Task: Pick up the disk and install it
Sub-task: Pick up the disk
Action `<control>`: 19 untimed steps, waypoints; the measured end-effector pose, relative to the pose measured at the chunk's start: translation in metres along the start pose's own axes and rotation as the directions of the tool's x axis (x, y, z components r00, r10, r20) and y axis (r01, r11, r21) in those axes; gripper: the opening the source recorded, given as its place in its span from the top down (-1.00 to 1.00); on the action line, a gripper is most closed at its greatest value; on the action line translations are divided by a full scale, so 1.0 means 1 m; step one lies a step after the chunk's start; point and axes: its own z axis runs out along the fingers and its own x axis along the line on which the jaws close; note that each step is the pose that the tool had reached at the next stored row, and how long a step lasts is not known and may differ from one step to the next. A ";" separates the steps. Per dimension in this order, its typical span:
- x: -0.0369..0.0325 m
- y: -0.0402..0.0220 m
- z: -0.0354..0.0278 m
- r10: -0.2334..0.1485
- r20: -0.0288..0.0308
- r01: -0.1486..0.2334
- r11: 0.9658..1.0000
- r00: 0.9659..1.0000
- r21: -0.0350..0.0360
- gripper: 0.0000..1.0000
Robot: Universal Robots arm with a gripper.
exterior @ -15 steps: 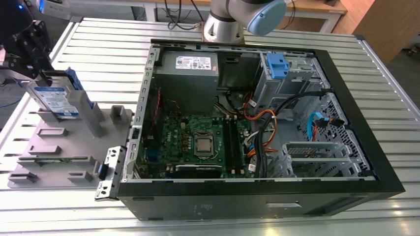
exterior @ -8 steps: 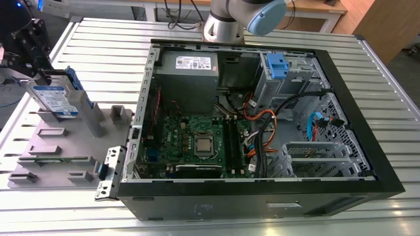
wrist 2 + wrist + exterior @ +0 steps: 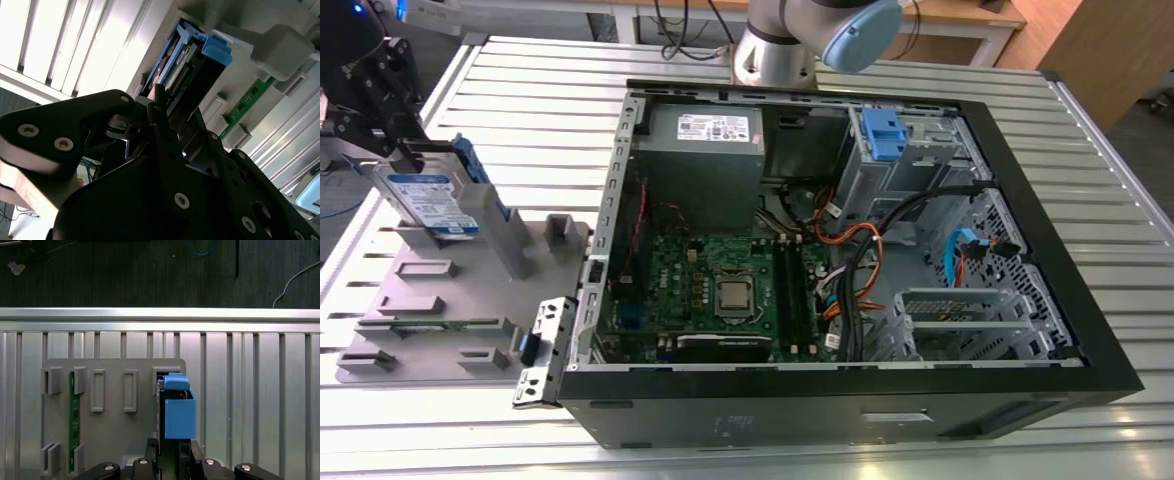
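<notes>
On the grey holder (image 3: 478,292) at the exterior view's left, disk (image 3: 438,205) stands upright; fingers (image 3: 159,112) clamped on its end.

Gripper (image 3: 424,152) low, pointing downward.

Light glares white off the ribbed table (image 3: 55,45) in the second wrist view (softer in the exterior view), while the open computer case (image 3: 720,410) is shadowed inside.
</notes>
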 end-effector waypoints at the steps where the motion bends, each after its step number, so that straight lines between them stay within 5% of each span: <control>1: 0.0000 0.0000 0.0000 0.000 0.000 0.000 1.000 1.000 0.000 0.30; 19: 0.0000 0.0000 -0.0024 0.000 0.000 0.000 1.000 1.000 0.000 0.30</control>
